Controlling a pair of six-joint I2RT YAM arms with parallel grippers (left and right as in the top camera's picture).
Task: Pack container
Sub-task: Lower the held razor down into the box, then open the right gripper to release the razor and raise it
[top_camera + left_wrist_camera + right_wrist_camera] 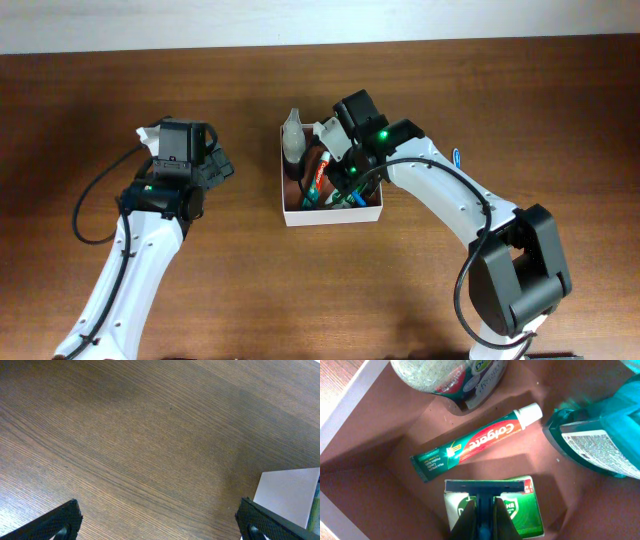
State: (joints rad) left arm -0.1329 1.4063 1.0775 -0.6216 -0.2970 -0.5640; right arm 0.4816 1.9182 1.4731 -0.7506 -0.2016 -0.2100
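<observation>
right jaws closed tight over half-hidden green carton (520, 510) in container (355, 392); left jaws spread wide, empty, cropped

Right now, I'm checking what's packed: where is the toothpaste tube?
In the right wrist view, the toothpaste tube lies flat and diagonal mid-frame on the container's floor, between the green box below it and the teal bottle at right.

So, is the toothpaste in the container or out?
In: the toothpaste lies flat on the brown floor of the container.
</observation>
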